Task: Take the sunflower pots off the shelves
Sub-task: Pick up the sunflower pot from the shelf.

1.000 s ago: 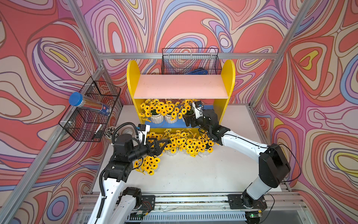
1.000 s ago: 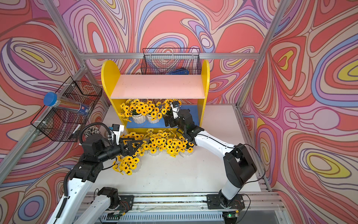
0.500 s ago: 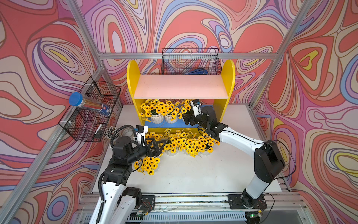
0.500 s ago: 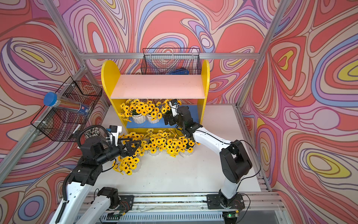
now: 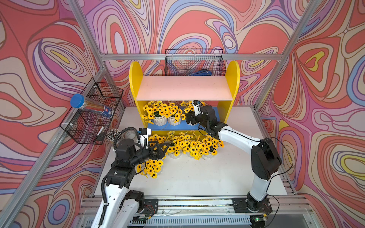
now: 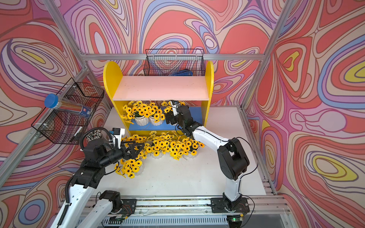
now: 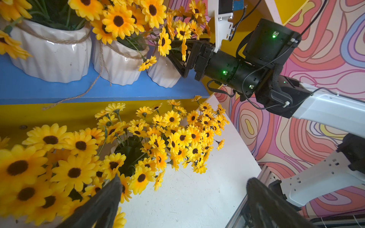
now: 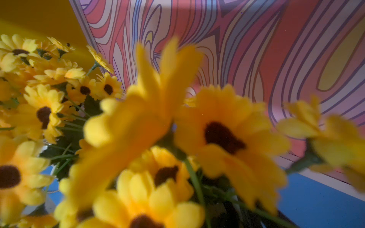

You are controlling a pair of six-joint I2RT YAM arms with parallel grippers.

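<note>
- left claw (image 7: pixel 183 205) open, empty, over table (image 5: pixel 197 177) pots (image 5: pixel 189 146)
- right claw (image 7: pixel 177 59) at one of three shelf (image 7: pixel 59 90) pots (image 7: pixel 163 74); can't tell if it's gripping
- ceramic looks rigid, slick, breakable; grab rim, not floppy flowers

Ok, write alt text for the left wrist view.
Three white sunflower pots stand on the blue lower board of the shelves, with the jaws of the right arm at the end one. More pots crowd the white table below, beyond the open left jaws in the foreground.
</note>
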